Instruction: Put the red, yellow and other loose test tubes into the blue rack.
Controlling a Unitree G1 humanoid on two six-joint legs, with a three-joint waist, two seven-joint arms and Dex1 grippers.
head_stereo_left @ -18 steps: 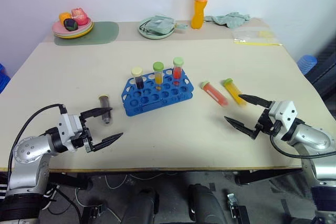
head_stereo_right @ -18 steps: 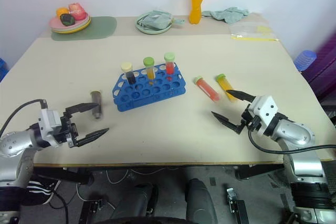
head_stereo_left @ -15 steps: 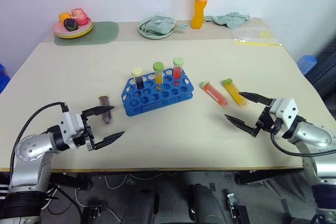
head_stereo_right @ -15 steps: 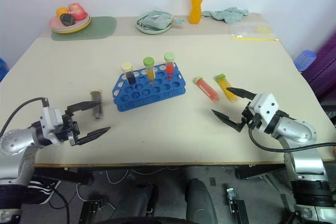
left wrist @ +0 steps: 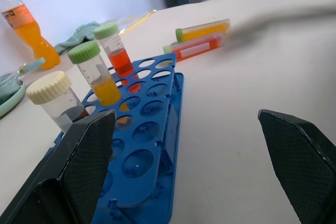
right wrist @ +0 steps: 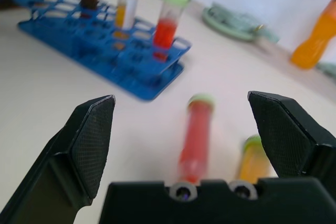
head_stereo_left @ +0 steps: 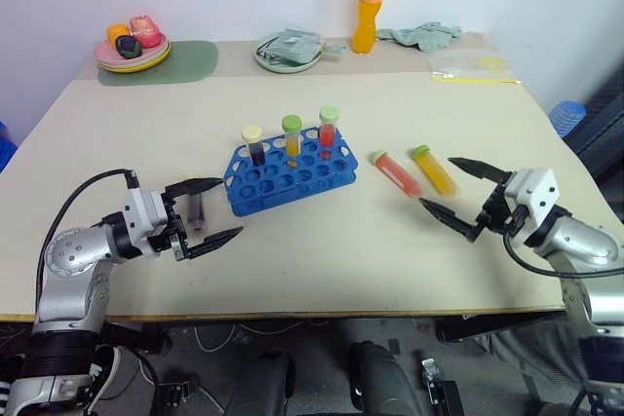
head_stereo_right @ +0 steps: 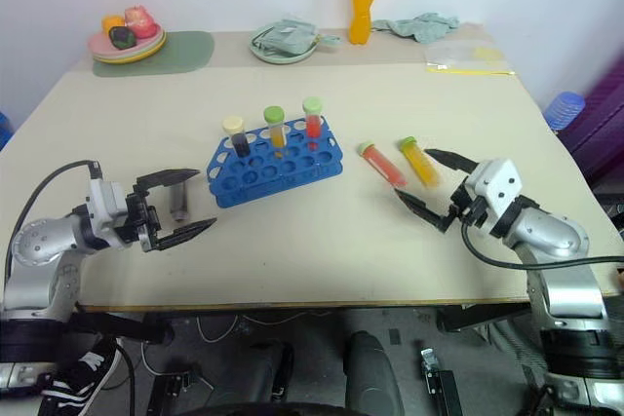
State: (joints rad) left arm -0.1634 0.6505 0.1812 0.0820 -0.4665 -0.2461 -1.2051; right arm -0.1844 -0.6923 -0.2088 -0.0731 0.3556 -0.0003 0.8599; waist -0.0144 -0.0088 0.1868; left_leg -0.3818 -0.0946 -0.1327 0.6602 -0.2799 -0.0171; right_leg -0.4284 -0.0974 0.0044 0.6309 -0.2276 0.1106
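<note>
Rack (head_stereo_left: 290, 171): blue, mid-tabletop, three capped tubes upright in its far row, dark, yellow and red fill.
Red tube (head_stereo_left: 397, 171): lying flat to the right of the rack, apart from it.
Yellow tube (head_stereo_left: 434, 169): lying just beside the red tube, on its right.
Dark tube (head_stereo_left: 195, 208): lying left of the rack, partly hidden by the left hand's far finger; its cap cannot be made out.
Left hand (head_stereo_left: 211, 211): spread wide, holding nothing, fingers well higher than the dark tube, not touching it.
Right hand (head_stereo_left: 463, 196): spread wide, empty, just right of the yellow tube and aimed at the loose pair.
Tabletop (head_stereo_left: 322, 260): beige.
</note>
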